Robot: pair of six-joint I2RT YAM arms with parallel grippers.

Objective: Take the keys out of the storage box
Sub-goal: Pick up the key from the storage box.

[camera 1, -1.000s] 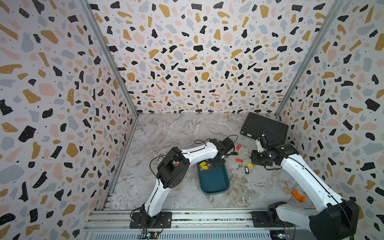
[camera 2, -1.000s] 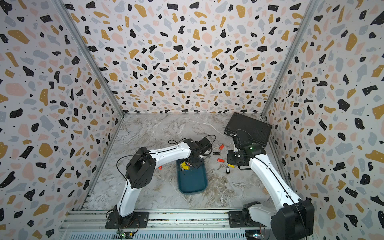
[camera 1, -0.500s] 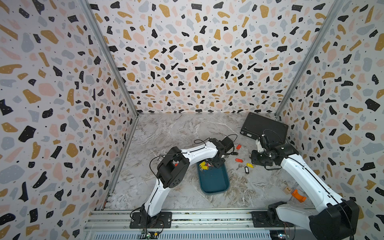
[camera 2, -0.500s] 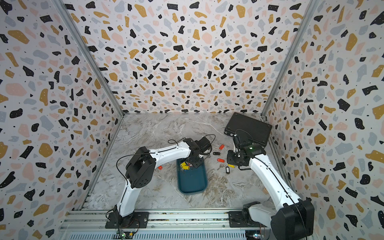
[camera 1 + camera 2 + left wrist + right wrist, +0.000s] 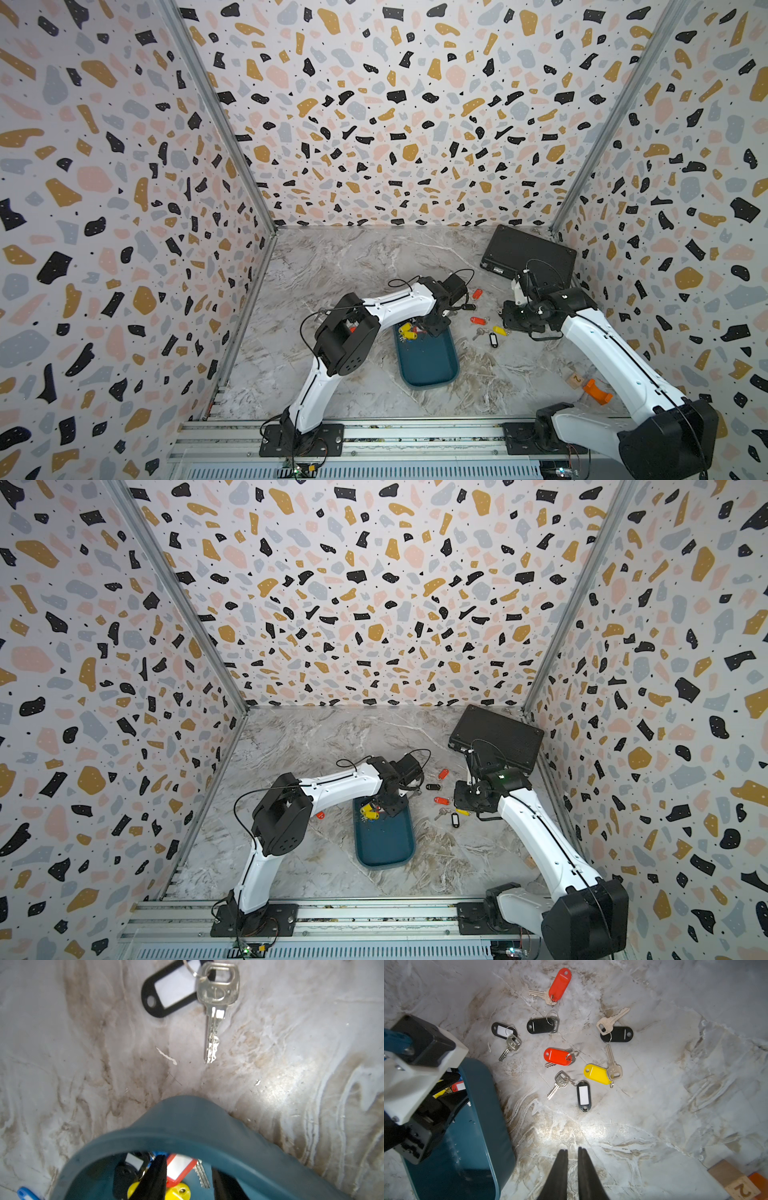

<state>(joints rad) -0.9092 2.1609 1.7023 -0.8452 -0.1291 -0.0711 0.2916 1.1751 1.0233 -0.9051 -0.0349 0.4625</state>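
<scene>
In both top views, the left end effector (image 5: 432, 328) dips into the far end of the teal storage box (image 5: 430, 365), beside yellow-tagged keys (image 5: 407, 331). Left wrist view: its jaws stand apart astride a red-tagged key (image 5: 179, 1167) inside the box. Right wrist view: the right end effector (image 5: 572, 1150), nearly closed and empty, hovers over the table (image 5: 654, 1105) beside the box, near seven loose keys (image 5: 557, 1056).

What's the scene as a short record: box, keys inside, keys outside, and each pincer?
box: teal, mostly bare
keys inside: several, yellow and red tags, bunched at one end
keys outside: seven show beside box in right wrist view
left pincer: open, down in box at keys
right pincer: nearly shut, empty
</scene>
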